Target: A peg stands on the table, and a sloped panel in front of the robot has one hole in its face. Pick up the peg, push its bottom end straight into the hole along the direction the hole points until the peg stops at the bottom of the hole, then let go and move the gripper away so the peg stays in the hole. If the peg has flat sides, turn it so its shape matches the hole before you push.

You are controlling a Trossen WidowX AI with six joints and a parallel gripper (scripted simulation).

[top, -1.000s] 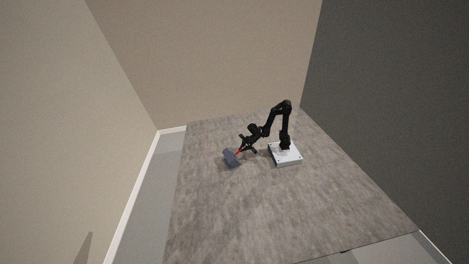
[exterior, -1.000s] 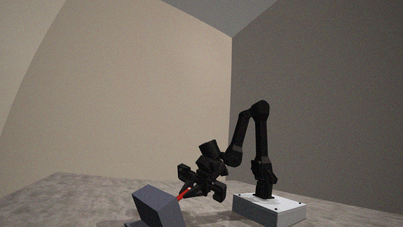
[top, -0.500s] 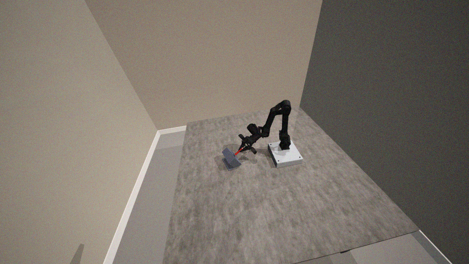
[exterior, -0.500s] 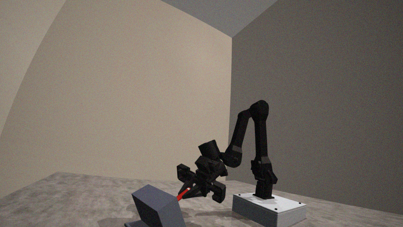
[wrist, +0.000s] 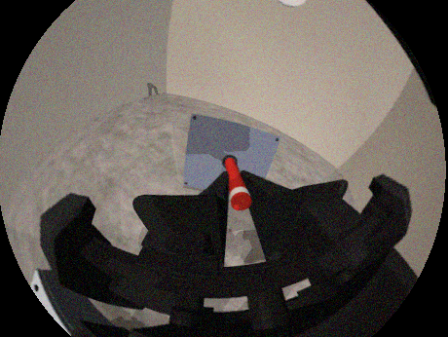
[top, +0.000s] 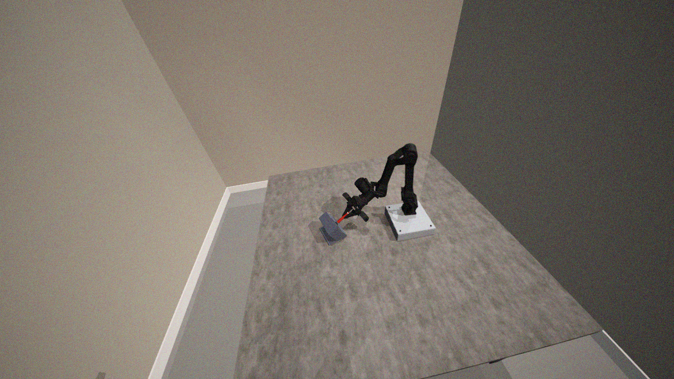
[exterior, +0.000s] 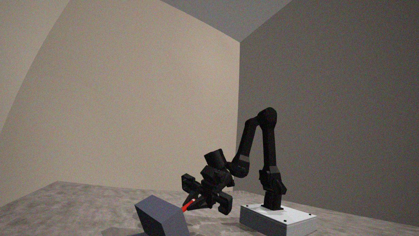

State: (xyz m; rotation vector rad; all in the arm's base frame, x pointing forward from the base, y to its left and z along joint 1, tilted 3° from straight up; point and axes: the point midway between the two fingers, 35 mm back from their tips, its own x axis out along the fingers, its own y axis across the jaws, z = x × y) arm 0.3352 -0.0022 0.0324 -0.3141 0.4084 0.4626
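A round red peg [top: 342,218] [exterior: 187,205] [wrist: 234,174] with a white band near its top end slants down toward the blue-grey sloped panel [top: 332,228] [exterior: 172,217] [wrist: 209,136]. In the wrist view its far end meets the dark-rimmed hole [wrist: 224,160] in the panel's face and covers most of it. The bottom end appears to be in the hole; how deep is hidden. My gripper [top: 346,215] [exterior: 186,206] [wrist: 234,174] is shut on the peg, a short way off the panel face, with the banded top end sticking out behind the fingertips.
The arm's white base box [top: 411,222] [exterior: 263,218] stands on the grey table [top: 377,292] [exterior: 44,199] [wrist: 141,146], to the right of the panel in the top and exterior views. Walls stand beyond the table.
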